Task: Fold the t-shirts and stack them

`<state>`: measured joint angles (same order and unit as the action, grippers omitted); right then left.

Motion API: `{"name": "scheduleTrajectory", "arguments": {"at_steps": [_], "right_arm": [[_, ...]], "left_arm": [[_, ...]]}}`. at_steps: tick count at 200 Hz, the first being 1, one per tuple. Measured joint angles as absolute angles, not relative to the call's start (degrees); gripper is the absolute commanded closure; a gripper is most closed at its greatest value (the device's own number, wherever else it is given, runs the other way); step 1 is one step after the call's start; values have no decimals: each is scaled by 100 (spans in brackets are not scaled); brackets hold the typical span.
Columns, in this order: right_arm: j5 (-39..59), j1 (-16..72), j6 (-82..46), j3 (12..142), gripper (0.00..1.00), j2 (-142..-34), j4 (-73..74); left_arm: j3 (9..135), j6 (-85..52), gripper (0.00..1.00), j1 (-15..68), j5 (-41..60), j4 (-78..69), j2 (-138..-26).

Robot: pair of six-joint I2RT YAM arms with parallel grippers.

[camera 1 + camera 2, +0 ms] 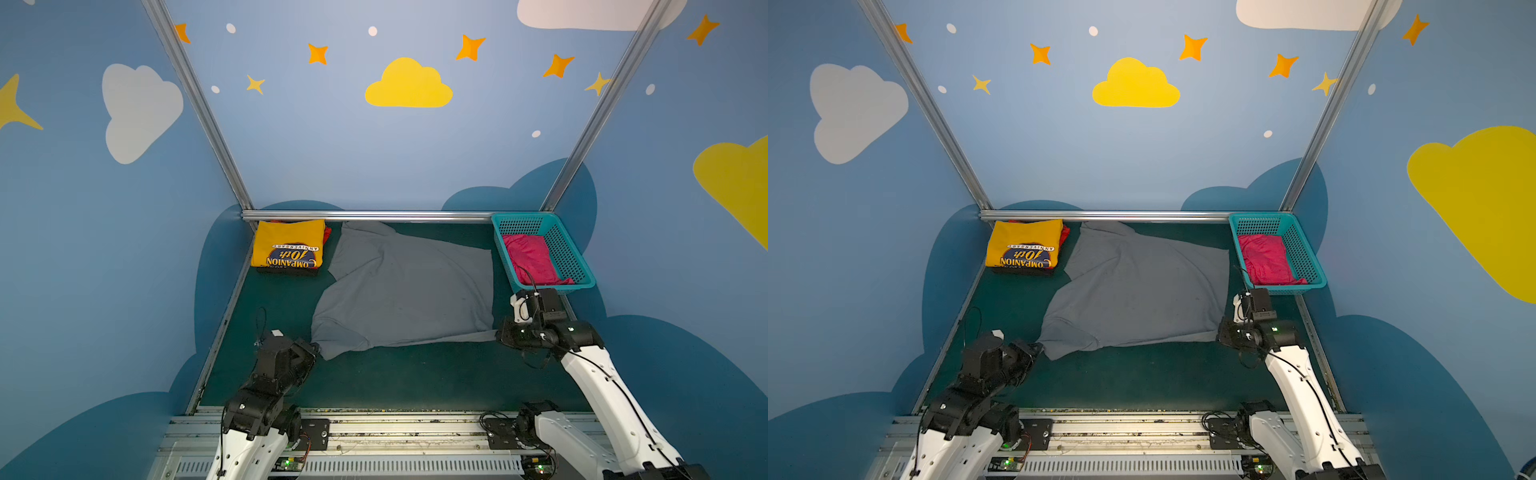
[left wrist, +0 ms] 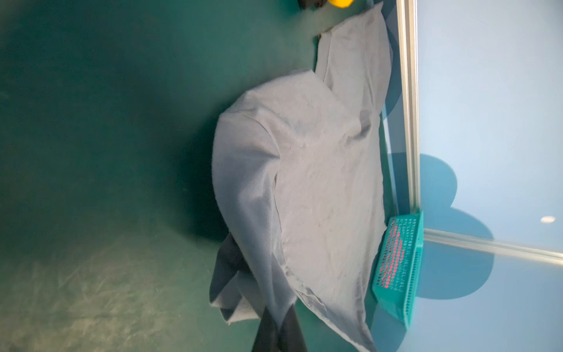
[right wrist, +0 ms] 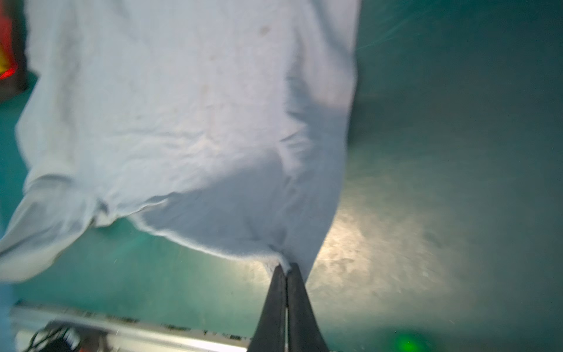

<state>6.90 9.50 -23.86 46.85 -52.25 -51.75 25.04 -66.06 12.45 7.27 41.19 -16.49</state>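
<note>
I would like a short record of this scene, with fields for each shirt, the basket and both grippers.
grey shirt: spread on the table, unfolded
yellow shirt: folded, far left corner
pink shirt: crumpled in the basket
basket: far right corner
left gripper: shut on grey shirt, near left end
right gripper: shut on grey shirt, near right corner
</note>
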Motion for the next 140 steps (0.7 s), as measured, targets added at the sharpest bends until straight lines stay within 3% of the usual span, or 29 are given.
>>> {"name": "scheduleTrajectory", "arguments": {"at_steps": [40, 76, 89, 113, 128, 140], "right_arm": [[58, 950, -2412, 4993, 100, -5256, -5389], [-93, 954, -2340, 5043, 100, -5642, -5601], [-89, 969, -2311, 5050, 91, -5874, -5693], [-126, 1035, -2298, 5111, 87, -6211, -5892], [-198, 1094, -2318, 5203, 76, -6289, -6029], [-309, 1153, -2327, 5299, 74, -6278, -6152]], "left_arm": [[3251, -7172, 95, 1245, 436, 4399, -1750], [3120, -7408, 95, 1245, 600, 4403, -2021], [3004, -7446, 95, 1245, 701, 4412, -2075], [2873, -7502, 95, 1245, 851, 4554, -2038], [2847, -7537, 95, 1249, 878, 4668, -1900], [2836, -7570, 95, 1251, 882, 4727, -1774]]}}
